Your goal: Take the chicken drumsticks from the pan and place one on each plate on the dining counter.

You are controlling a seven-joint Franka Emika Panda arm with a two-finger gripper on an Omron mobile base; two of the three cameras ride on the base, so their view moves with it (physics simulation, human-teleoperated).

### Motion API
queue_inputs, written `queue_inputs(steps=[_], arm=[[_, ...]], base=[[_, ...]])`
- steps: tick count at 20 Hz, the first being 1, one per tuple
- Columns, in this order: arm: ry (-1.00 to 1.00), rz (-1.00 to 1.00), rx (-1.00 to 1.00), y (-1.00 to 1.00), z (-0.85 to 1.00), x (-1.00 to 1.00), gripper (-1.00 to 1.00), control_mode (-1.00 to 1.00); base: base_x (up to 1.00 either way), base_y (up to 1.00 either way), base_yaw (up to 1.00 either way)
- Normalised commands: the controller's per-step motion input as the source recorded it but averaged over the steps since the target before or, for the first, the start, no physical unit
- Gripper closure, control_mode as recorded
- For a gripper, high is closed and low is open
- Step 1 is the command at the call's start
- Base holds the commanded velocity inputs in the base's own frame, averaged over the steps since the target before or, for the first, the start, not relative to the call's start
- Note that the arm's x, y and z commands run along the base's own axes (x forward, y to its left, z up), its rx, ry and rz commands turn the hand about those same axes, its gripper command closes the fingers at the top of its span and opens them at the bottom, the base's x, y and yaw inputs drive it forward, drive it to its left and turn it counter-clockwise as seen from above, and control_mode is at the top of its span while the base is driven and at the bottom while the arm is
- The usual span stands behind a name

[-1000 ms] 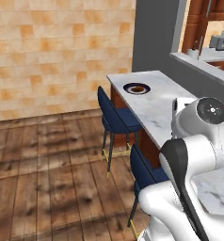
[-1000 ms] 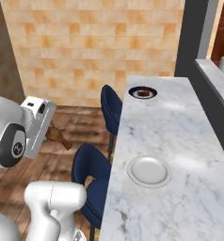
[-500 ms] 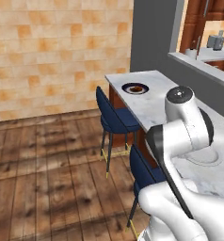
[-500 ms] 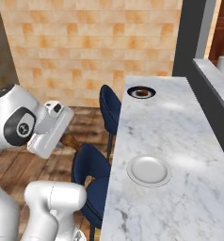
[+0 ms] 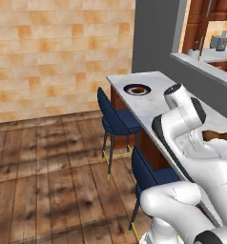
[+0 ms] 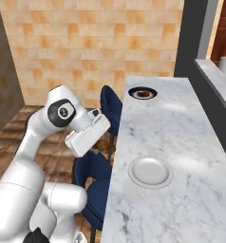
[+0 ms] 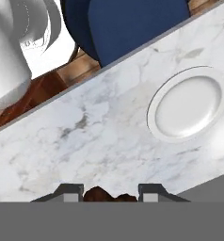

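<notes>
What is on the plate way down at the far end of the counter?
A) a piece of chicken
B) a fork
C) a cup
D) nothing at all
A: the dark-rimmed far plate has a brown chicken piece lying in its middle, while the white near plate is bare and the gripper holds the other chicken piece.

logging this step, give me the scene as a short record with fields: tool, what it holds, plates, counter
tool: tool shut on a chicken drumstick, carried over the dining counter
held item: orange-brown drumstick, seen between the finger tips in the hand view
near plate: white plate, nothing on it yet
far plate: dark-rimmed plate near the far end of the counter, already holding a brown piece
seating: blue stools along the counter's edge
</notes>
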Motion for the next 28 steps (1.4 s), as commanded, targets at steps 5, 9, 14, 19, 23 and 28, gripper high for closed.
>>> queue_inputs(steps=[5, 9, 14, 19, 23, 28], arm=[[0.07, -0.03, 0.02, -0.88, -0.45, 0.38, 1.00, -1.00], [0.00, 0.00, 0.11, -0.49, -0.47, 0.40, 1.00, -1.00], [0.00, 0.00, 0.12, -0.17, -0.57, 0.62, 1.00, -1.00], [0.05, 0.00, 0.08, -0.32, -0.63, 0.53, 1.00, -1.00], [0.00, 0.00, 0.08, -0.67, -0.69, 0.41, 1.00, -1.00], [0.00, 0.00, 0.05, -0.56, -0.58, 0.41, 1.00, -1.00]], base=[[0.00, 0.00, 0.00], [0.00, 0.00, 0.00], [0.00, 0.00, 0.00], [0.00, 0.00, 0.00], [0.00, 0.00, 0.00], [0.00, 0.00, 0.00]])
